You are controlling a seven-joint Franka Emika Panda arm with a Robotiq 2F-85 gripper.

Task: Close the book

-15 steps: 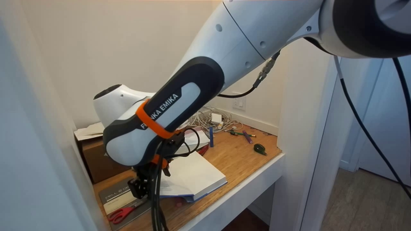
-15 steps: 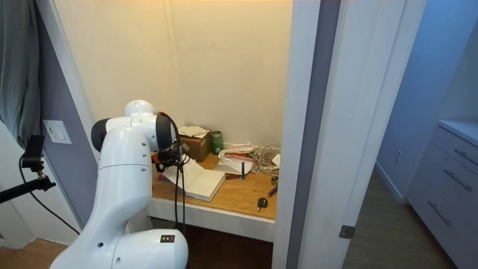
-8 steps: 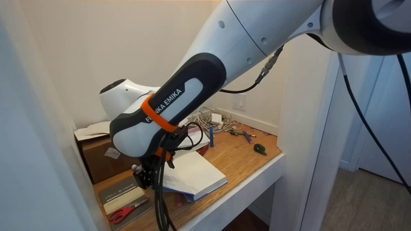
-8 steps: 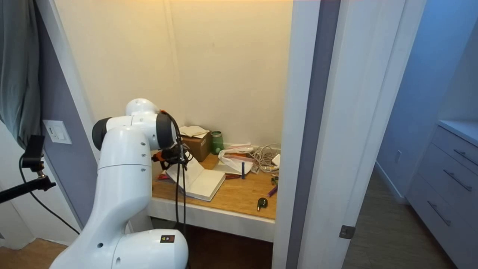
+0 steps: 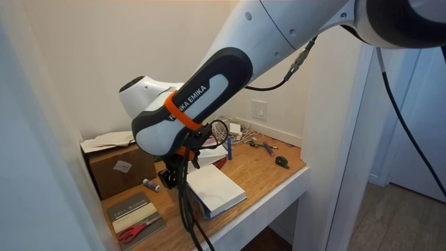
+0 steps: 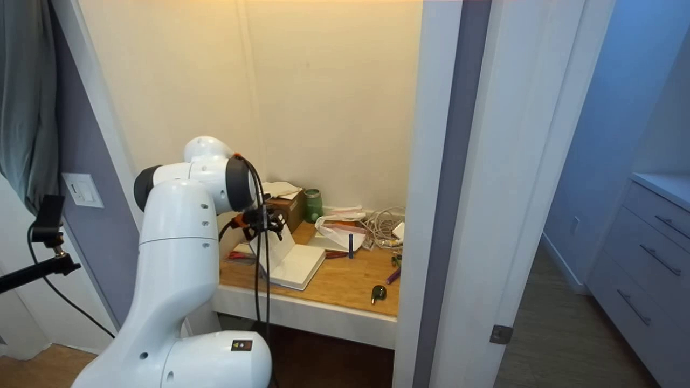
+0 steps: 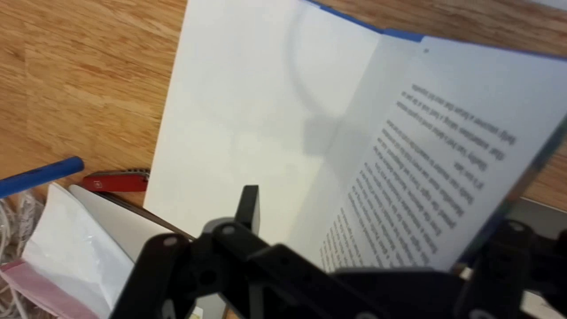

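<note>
Honestly, the tool (image 7: 384, 216) gapes wide, clamping nothing. The book (image 7: 328, 133) could flop fully open if its raised, unpinched side slips past the tool.

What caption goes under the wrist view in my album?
An open book showing printed text, with a red pocketknife beside it.
</note>
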